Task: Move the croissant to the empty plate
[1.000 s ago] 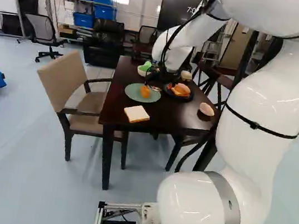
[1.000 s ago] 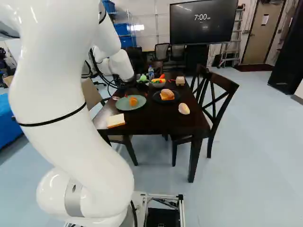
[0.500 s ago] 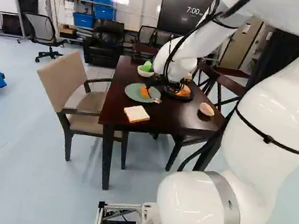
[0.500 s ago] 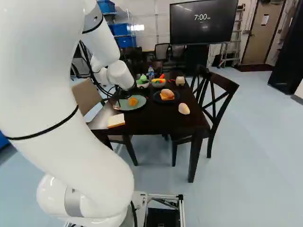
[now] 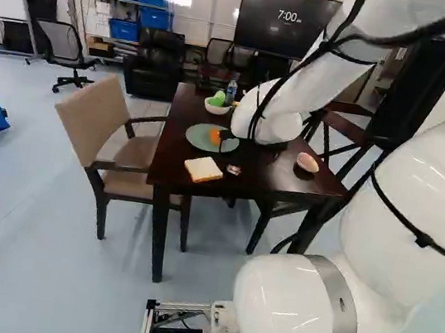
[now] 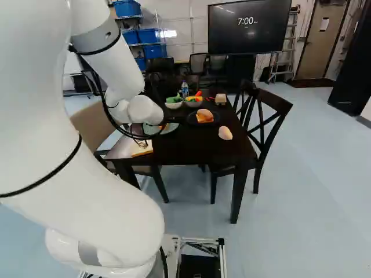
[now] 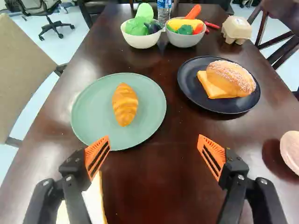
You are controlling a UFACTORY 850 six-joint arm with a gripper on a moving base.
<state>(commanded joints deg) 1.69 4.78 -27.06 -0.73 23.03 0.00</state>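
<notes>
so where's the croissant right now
In the wrist view, the ridged golden-brown croissant lies on the round pale-green plate, ahead of the open black end effector, on the robot's left of the round dark plate.

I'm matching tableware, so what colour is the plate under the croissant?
The plate is a soft, greyish green; it shows best in the wrist view.

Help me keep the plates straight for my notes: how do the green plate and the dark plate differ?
Color: the green plate is pale, while the dark plate is nearly black.
Food: the green plate holds one croissant; the dark plate holds a rounded bun with a yellow-orange slice.
Shared: both are round, lie flat on the table and bear food.
</notes>
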